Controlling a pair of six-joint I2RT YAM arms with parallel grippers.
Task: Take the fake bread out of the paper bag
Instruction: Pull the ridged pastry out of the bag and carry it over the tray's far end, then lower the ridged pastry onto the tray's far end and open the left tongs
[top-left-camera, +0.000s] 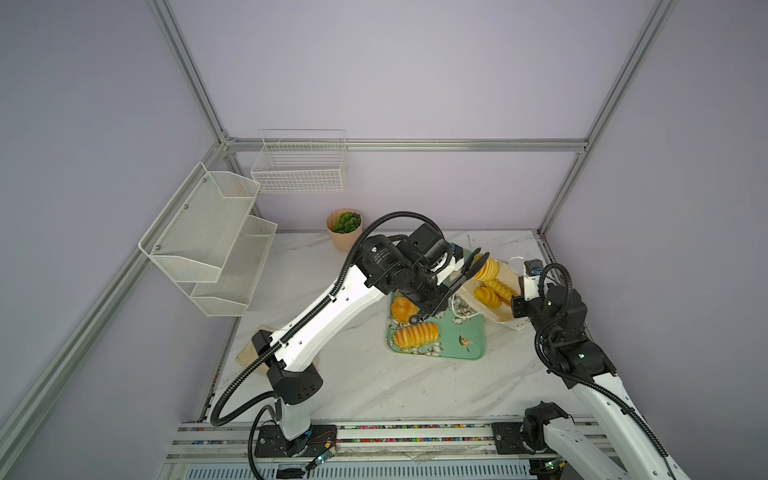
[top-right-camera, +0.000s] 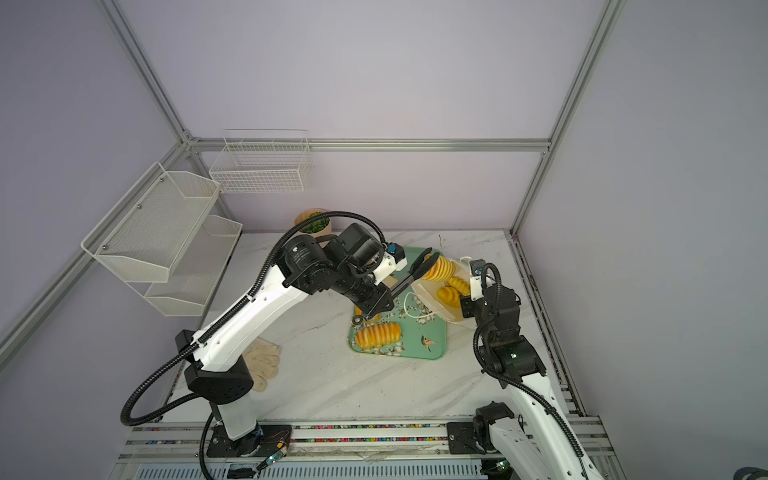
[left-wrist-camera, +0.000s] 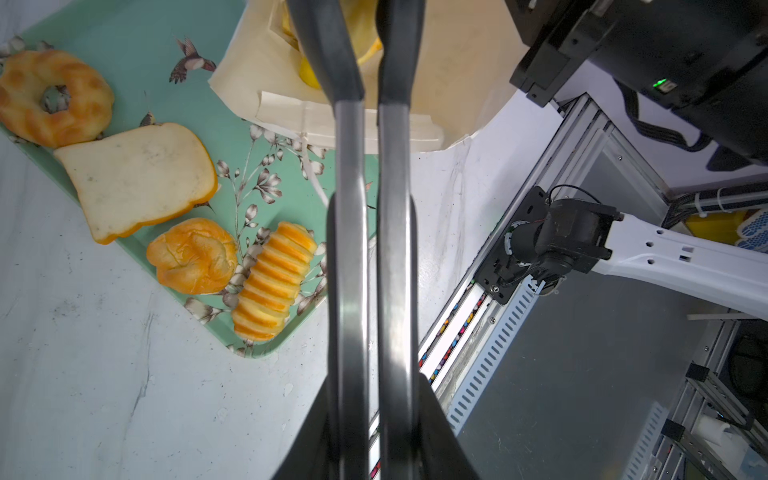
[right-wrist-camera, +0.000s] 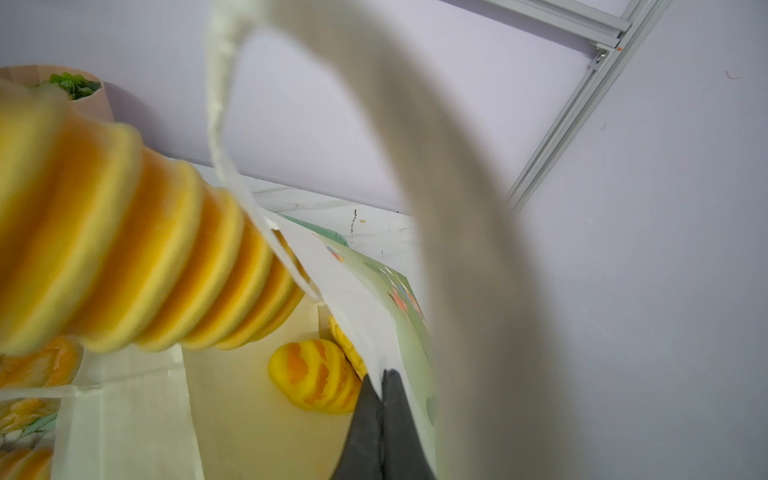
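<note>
My left gripper (top-left-camera: 473, 266) (top-right-camera: 428, 261) (left-wrist-camera: 368, 50) is shut on one end of a ridged fake bread loaf (top-left-camera: 489, 268) (top-right-camera: 444, 268) (right-wrist-camera: 137, 257), held just above the mouth of the paper bag (top-left-camera: 505, 318) (top-right-camera: 432, 301) (left-wrist-camera: 266, 62). The bag leans open at the tray's far right corner. My right gripper (top-left-camera: 517, 300) (top-right-camera: 467, 305) (right-wrist-camera: 382, 376) is shut on the bag's wall (right-wrist-camera: 357, 307). Two more breads (top-left-camera: 488, 296) (right-wrist-camera: 316, 376) lie inside. On the mint tray (top-left-camera: 461, 347) (left-wrist-camera: 124, 50) rest a donut (left-wrist-camera: 54, 97), toast (left-wrist-camera: 141, 176), bun (left-wrist-camera: 193, 255) and ridged loaf (left-wrist-camera: 272, 280) (top-left-camera: 415, 336).
A peach plant pot (top-left-camera: 344, 230) stands at the back of the marble table. A wire basket (top-left-camera: 299, 166) and a mesh shelf (top-left-camera: 208, 237) hang on the left walls. A beige cloth (top-right-camera: 262, 361) lies under the left arm. The bag's cord handle (right-wrist-camera: 220, 104) loops near the right wrist.
</note>
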